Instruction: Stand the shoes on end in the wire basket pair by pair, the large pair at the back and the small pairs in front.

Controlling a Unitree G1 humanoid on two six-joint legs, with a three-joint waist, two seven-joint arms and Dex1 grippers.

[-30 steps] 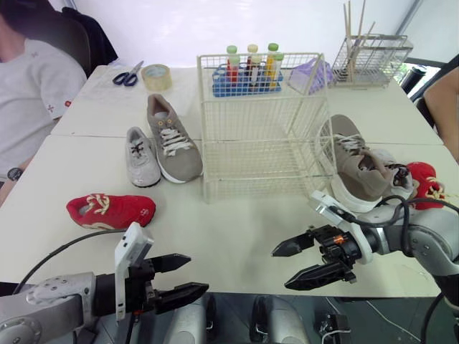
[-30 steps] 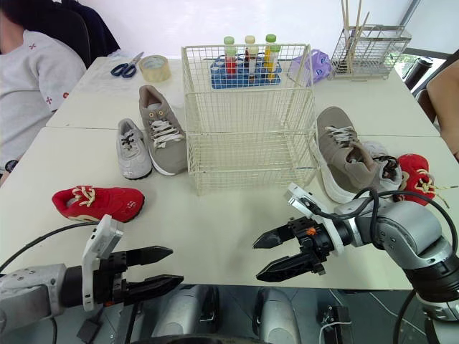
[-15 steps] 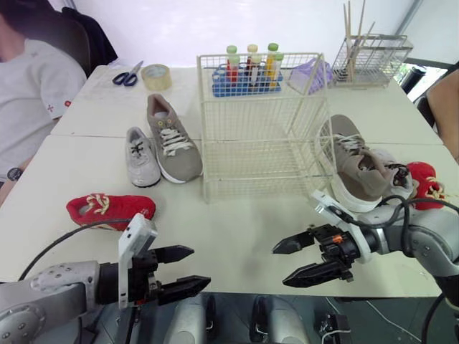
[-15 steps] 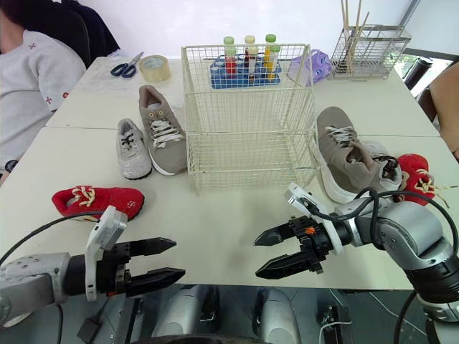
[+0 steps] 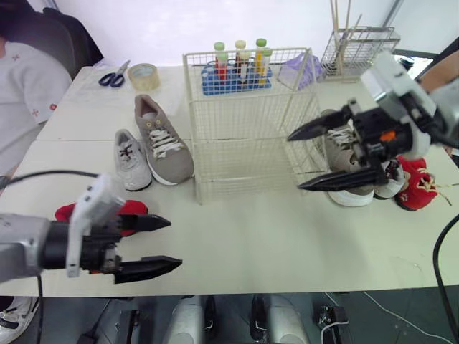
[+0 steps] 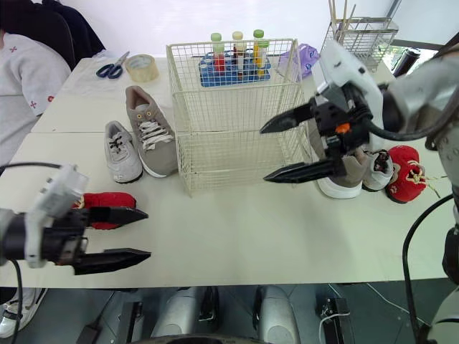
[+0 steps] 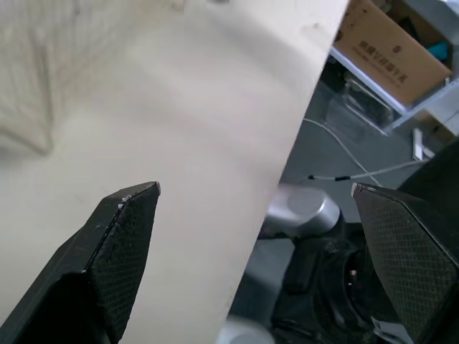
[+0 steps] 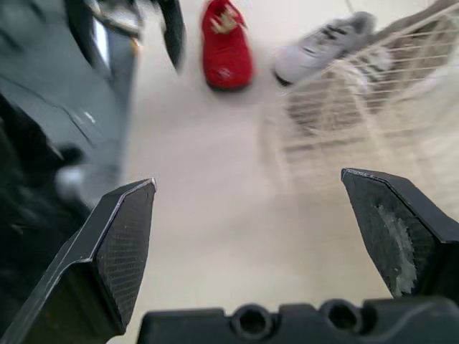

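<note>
Six shoes lie flat on the tabletop (image 5: 272, 244), all outside the basket (image 5: 244, 143), three on each side of it. The basket stands upright in the middle.

To its left:
- One large tan shoe (image 5: 161, 140) lies just beside the basket wall.
- One small grey shoe (image 5: 130, 159) lies next to the tan one, on its outer side.
- One small red shoe (image 5: 136, 207) lies nearer the front edge, apart from the other two and partly hidden behind the left arm.

To its right:
- The second large tan shoe (image 5: 338, 154) lies close to the basket.
- A second small grey shoe (image 6: 378, 175) is tucked against the tan one.
- The second red shoe (image 5: 416, 190) is outermost, touching or nearly touching the grey one.

That makes three pairs, each split across the basket.

The left tool (image 5: 176, 243) hangs over the front of the tabletop just beside the left red shoe. Its two fingers are spread wide and hold nothing. The right tool (image 5: 294, 163) is raised in front of the right tan shoe, its tips by the basket's right wall. Its two fingers are also spread wide and empty.

At the back of the tabletop are one pair of scissors (image 5: 111, 75) and one roll of tape (image 5: 145, 75). A blue rack (image 5: 237, 79) with at least three capped tubes stands behind the basket, and a second wire holder (image 5: 355, 50) with sticks stands at the far right. One person (image 5: 21, 86) in a white shirt sits at the far left.
</note>
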